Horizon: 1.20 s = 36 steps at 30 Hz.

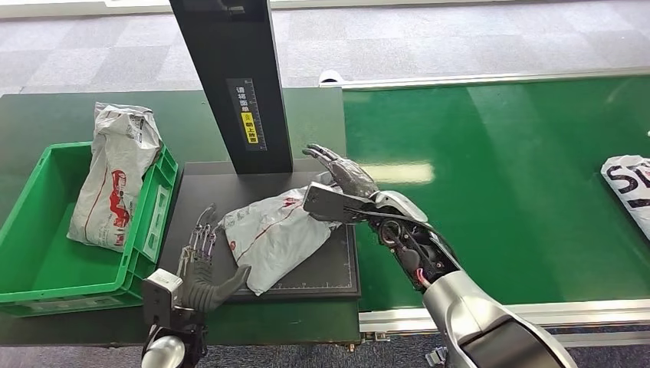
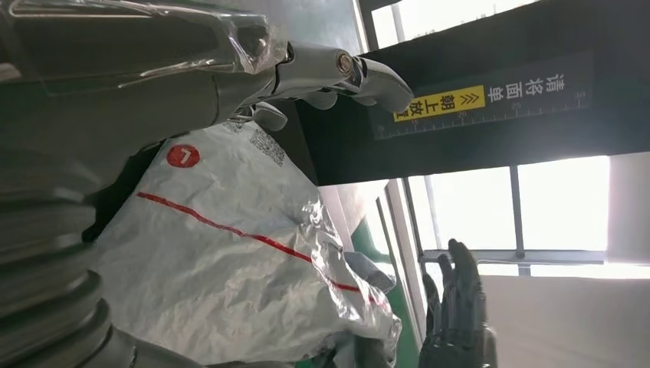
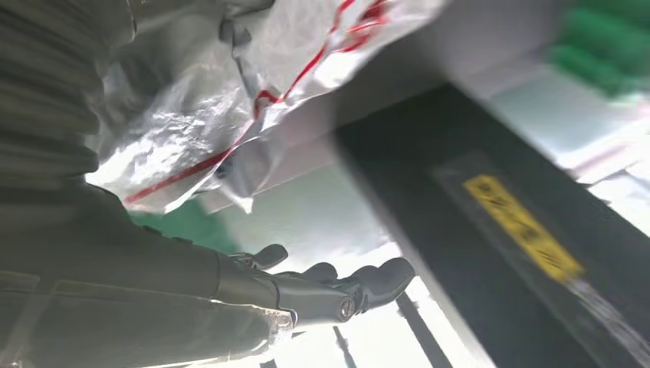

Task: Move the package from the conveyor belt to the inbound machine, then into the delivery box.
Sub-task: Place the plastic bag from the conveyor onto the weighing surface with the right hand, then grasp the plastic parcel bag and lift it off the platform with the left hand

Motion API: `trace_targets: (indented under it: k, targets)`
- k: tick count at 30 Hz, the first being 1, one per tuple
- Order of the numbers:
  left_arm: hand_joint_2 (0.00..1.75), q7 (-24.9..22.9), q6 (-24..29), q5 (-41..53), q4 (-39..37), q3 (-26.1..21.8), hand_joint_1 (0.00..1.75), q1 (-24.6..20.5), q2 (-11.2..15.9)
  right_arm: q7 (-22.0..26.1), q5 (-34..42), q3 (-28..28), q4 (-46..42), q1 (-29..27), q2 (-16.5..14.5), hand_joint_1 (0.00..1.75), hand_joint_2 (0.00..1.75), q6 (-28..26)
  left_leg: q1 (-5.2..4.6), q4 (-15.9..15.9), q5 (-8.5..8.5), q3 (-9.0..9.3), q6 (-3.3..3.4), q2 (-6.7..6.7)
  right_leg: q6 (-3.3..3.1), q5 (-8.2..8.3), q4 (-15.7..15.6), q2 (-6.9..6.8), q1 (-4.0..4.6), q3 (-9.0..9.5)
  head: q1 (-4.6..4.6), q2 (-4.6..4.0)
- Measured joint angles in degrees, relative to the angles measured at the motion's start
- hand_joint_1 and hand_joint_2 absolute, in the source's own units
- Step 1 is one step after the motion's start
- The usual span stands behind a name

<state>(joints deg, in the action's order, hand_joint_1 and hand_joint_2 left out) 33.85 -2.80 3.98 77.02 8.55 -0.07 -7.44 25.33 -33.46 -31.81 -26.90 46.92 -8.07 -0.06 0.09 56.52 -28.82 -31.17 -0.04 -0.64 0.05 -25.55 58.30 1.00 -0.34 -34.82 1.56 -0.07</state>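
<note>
**Package on the inbound machine, handover to the left hand pending**

Nearest the head camera, the right arm [image 1: 460, 307] is seen reaching in from below, its right hand [image 1: 341, 180] laid at the far edge of the grey poly-mailer package [image 1: 276, 234]. The fingers are extended and spread past the package toward the black scanner post [image 1: 234, 77]; nothing is seen clamped in them. The left hand [image 1: 201, 264] is placed at the near left corner of the package, fingers apart and pointing up, thumb touching or just under the package edge; no grip is seen.

The package lies flat on the black platform [image 1: 337, 268] of the inbound machine, beside the green conveyor belt [image 1: 498, 192]. A second package [image 1: 115, 176] stands in the green delivery box [image 1: 46, 261] to the left, and another parcel [image 1: 628, 188] lies on the belt at the far right.

The step in hand is judged to be setting the package down on the platform. The soft bag should be gathered at a bunched edge, not pressed flat, since the film will slide. The right hand should be withdrawn before lifting, and the box wall cleared so the package is dropped beside the standing one.
</note>
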Motion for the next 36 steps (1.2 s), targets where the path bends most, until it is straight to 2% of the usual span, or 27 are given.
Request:
trace_targets:
  k: [4, 8, 12, 17, 24, 36]
  targets:
    - [1.75, 0.0, 0.2, 2.1, 0.0, 0.0, 0.00, 0.1, -0.4, 7.1, 10.4, 4.5, -2.2, -2.7, -1.2, 0.00, 1.75, 5.5, 0.00, 0.0, 0.00, 0.00, 0.00, 0.00, 0.00, -0.01, 0.0, 0.00, 0.00, -0.01, 0.00, 0.00]
    - [1.75, 0.0, 0.8, 4.1, -0.2, 0.2, 0.00, 0.0, -0.6, 12.3, 21.6, 9.3, -6.9, -8.2, -2.1, 0.00, 1.75, 10.9, 0.00, 0.0, -0.01, 0.00, 0.00, -0.01, -0.01, -0.02, 0.0, -0.02, 0.01, -0.01, 0.00, 0.00]
    - [1.75, -1.3, 0.9, 5.8, -1.0, 1.1, 0.00, -0.5, -1.1, 14.5, 28.6, 14.3, -18.0, -17.2, -2.7, 0.00, 1.75, 9.9, 0.00, 0.0, -0.01, -0.04, 0.00, -0.09, 0.00, -0.03, 0.0, -0.12, 0.00, -0.01, 0.00, 0.00]
    - [1.75, -4.9, 0.7, 11.5, -3.8, 2.7, 0.00, -2.7, -1.3, 13.5, 30.5, 19.4, -31.0, -24.8, -3.5, 0.00, 1.75, 8.9, -0.01, 0.0, -0.02, -0.03, 0.01, -0.07, 0.00, -0.03, 0.0, -0.12, -0.01, 0.00, 0.00, 0.00]
    - [1.75, -12.1, 3.7, 28.5, -9.3, 7.5, 0.00, -5.5, -1.0, 13.6, 29.5, 23.2, -39.1, -29.4, -4.2, 0.00, 1.75, 9.0, -0.01, 0.0, -0.02, 0.00, 0.01, -0.07, -0.01, -0.02, 0.0, -0.11, -0.01, 0.01, 0.01, 0.00]
    - [1.75, -12.8, 4.4, 30.4, -12.8, 9.6, 0.00, -7.4, -0.8, 13.6, 29.3, 24.8, -42.0, -30.8, -4.6, 0.00, 1.75, 9.0, -0.02, 0.0, -0.01, 0.01, 0.01, -0.05, -0.01, -0.02, 0.0, -0.12, -0.01, 0.06, 0.01, 0.00]
